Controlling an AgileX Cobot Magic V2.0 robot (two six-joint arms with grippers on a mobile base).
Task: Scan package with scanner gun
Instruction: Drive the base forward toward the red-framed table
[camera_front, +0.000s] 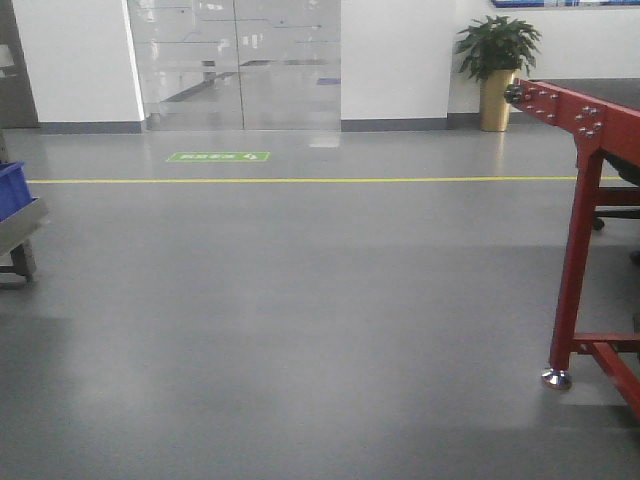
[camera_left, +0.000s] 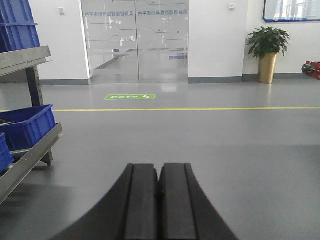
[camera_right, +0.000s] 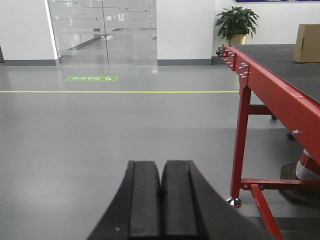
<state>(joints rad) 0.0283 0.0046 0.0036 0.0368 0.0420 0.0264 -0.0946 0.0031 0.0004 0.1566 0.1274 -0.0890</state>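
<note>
Far left of the left gripper's fingers (camera_left: 142, 200) stands a metal rack (camera_left: 30, 155) carrying blue bins (camera_left: 27, 125), tilted so their open sides face the aisle, probably for easy reaching. The left gripper (camera_left: 159, 169) has its two black pads pressed flat together with nothing between them. It points level across a bare grey floor. Straight ahead of the fingers, well apart, lie a yellow line (camera_left: 200, 108), a green floor sign (camera_left: 130, 96) and frosted glass doors (camera_left: 136, 45). A potted plant (camera_left: 267, 42) stands far ahead to their right.

The right gripper (camera_right: 161, 167) is likewise closed on itself and empty, held level and forward, which reads as a travelling pose rather than a reach. To the right of its fingers rises a red-framed table (camera_right: 270, 85) with a dark top. On that top, far ahead and right of the fingers, sits a plain tan box, most likely the package (camera_right: 307, 42); no label shows on it from here.

Only the right wrist view shows the box. The front view catches just the table's end and leg, and the left wrist view alone shows the rack clearly. The scanner gun appears in no view.
</note>
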